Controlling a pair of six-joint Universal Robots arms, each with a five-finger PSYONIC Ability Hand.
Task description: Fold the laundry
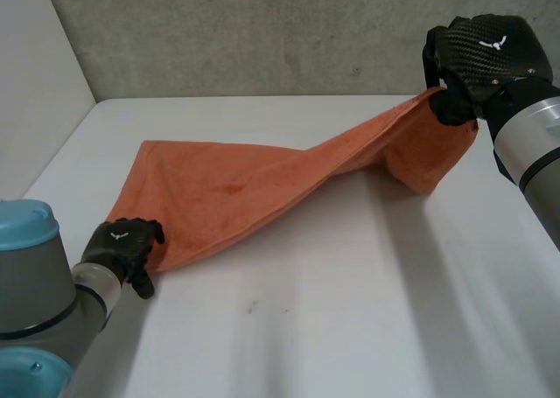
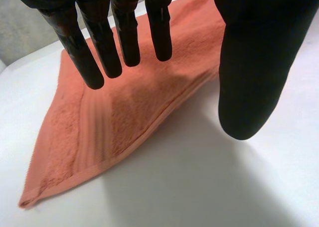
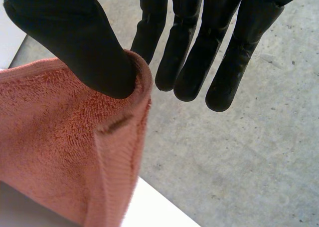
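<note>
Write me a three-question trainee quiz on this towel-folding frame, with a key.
1. True or false: the orange towel lies wholly flat on the white table.
2. Which hand holds a towel corner raised high above the table? A) left B) right C) both
3. Short answer: how is that raised corner gripped?

Key:
1. False. One end rises off the table.
2. B. The right hand holds it up, while the left hand is down at the table by the towel's near end.
3. It is pinched between the thumb and a finger.
</note>
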